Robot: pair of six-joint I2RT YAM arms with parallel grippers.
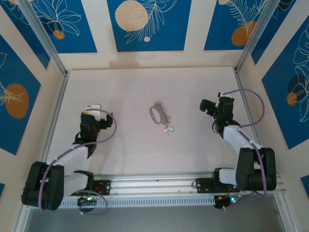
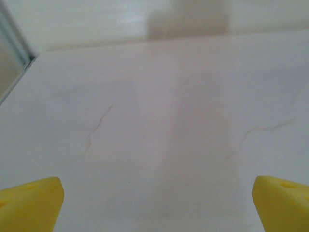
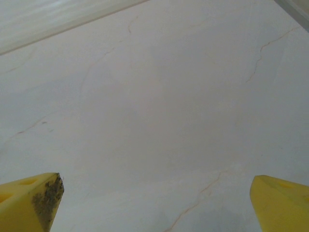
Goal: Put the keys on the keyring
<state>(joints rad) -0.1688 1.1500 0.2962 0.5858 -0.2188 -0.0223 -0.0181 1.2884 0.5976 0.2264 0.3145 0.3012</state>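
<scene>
The keyring (image 1: 156, 114), a thin grey oval loop with small silvery pieces along its right edge, lies flat near the middle of the pale table. Just below and right of it lies the key (image 1: 169, 129) with its mint-green head. My left gripper (image 1: 95, 109) is moving above the table at the left, well apart from both. My right gripper (image 1: 209, 106) is at the right, also apart. In the wrist views the yellow fingertips (image 2: 34, 203) (image 3: 31, 198) stand wide apart over bare table, so both grippers are open with nothing between them.
Walls patterned blue and cream enclose the table (image 1: 130, 92) on three sides, with metal posts (image 1: 46, 41) at the back corners. An aluminium rail (image 1: 154, 183) carrying the arm bases runs along the near edge.
</scene>
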